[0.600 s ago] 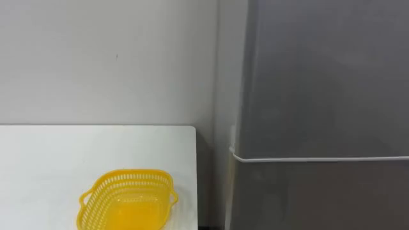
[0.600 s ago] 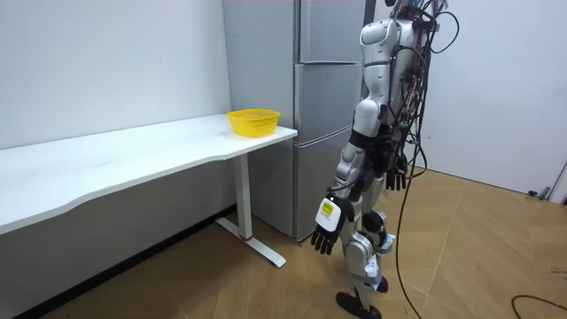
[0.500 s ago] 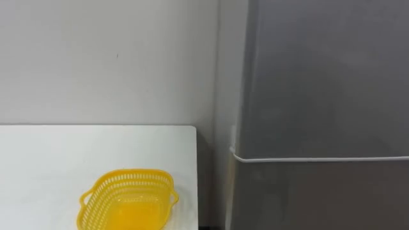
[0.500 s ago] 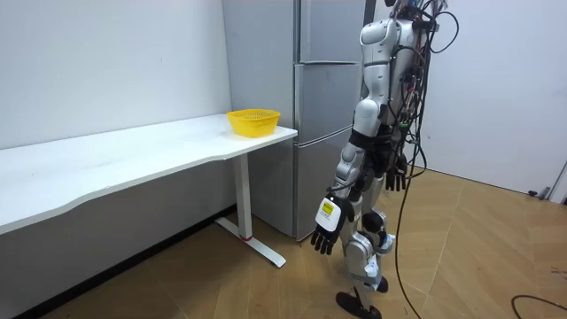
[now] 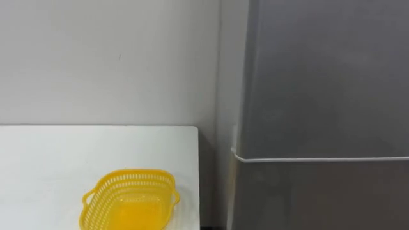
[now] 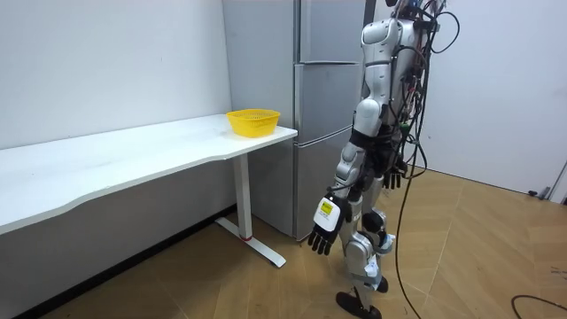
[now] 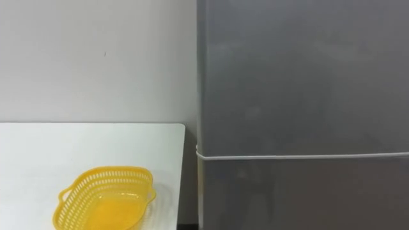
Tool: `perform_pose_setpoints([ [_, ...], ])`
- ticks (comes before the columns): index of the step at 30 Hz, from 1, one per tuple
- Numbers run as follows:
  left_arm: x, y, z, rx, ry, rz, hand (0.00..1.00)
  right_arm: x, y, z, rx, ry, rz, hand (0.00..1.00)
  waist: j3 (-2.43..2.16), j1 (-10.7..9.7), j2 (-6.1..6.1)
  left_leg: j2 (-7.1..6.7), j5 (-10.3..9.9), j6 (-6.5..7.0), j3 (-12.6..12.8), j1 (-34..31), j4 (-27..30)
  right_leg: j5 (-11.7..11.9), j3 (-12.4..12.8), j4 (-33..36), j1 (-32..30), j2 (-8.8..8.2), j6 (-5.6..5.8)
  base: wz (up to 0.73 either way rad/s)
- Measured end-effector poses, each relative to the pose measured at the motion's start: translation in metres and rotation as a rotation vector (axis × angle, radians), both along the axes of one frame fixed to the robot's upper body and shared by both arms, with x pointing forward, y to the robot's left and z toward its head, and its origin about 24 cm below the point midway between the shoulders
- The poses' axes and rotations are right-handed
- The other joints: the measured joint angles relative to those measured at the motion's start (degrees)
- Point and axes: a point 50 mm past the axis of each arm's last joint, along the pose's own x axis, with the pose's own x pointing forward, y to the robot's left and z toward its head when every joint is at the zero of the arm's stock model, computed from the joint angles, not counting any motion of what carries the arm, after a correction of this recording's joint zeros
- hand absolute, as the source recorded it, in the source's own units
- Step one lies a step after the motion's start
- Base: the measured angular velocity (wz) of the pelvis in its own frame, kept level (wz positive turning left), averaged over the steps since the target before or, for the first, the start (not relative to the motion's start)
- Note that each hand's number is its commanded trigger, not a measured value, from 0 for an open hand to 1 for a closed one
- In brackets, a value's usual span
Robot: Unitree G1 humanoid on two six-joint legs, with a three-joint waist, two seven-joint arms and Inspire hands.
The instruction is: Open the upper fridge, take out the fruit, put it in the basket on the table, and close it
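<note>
From my station I see the robot standing upright on the wooden floor (image 6: 461,257), close before the grey fridge (image 6: 326,106), with its body turned toward it; both arms hang down at its sides, neither raised toward the doors. The left hand (image 6: 324,232) is the one nearer the room camera; it hangs low beside the thigh, palm turned back, fingers loose and a little spread, holding nothing. The right hand (image 6: 392,180) hangs on the far side at hip height; its fingers point down, slack and apart as far as I can make out, and nothing is in it either.

Through the head camera, the upper door (image 5: 319,76) is shut and stands to the right; a pale seam divides it from the lower door (image 5: 319,198), also shut; whatever is inside is hidden from me. To the left of the fridge a white table (image 5: 51,160) stands against the wall (image 5: 96,57); a yellow basket (image 5: 130,199) sits on it near the end next to the fridge.
</note>
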Motion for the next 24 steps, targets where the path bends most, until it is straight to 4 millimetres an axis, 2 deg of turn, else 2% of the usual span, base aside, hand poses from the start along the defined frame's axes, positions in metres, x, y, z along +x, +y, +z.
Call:
perform_pose_setpoints([
  [6,0.000,0.000,0.000,0.015,-0.013,0.036,0.00,-0.005,0.001,0.000,0.003,0.007,-0.023,0.00,-0.02,0.1,-0.08,0.00,0.0,0.00,0.0,-0.1,0.0,0.0,0.0,0.0,-0.2,-0.01,-0.02,0.00],
  [9,-0.002,0.001,0.001,0.030,-0.038,0.131,0.00,-0.005,0.000,0.000,-0.003,0.004,-0.030,0.00,-0.05,0.0,-0.06,0.02,0.0,0.00,-0.1,-0.1,0.0,0.0,0.0,0.0,-0.2,-0.02,-0.02,0.00],
  [12,-0.004,0.002,0.001,0.041,-0.072,0.281,0.00,-0.004,0.000,0.000,-0.006,0.001,-0.038,0.00,-0.14,0.0,-0.05,0.00,0.0,0.00,-0.3,-0.1,0.0,0.0,-0.7,0.1,0.0,-0.20,-0.03,0.03],
  [18,-0.006,0.013,0.005,0.111,-0.181,0.707,0.00,-0.002,-0.004,0.001,-0.029,-0.022,-0.116,0.00,-0.42,1.4,0.43,-0.07,0.0,0.01,-0.8,0.0,0.1,0.0,-1.1,0.1,0.0,-0.34,-0.02,0.03],
  [20,-0.003,0.021,0.008,0.158,-0.243,0.883,0.00,-0.001,-0.006,0.001,-0.043,-0.034,-0.127,0.00,-0.50,2.8,0.72,-0.03,0.0,0.01,-0.7,0.0,0.0,0.0,-0.9,0.3,0.0,-0.30,-0.03,0.00],
  [24,0.007,0.042,0.019,0.278,-0.369,1.071,0.00,0.003,-0.013,0.003,-0.067,-0.070,-0.162,0.00,-0.46,4.1,1.12,-0.02,0.0,0.01,-0.9,0.4,-0.3,-0.1,-1.0,0.6,0.0,-0.27,-0.05,-0.01],
])
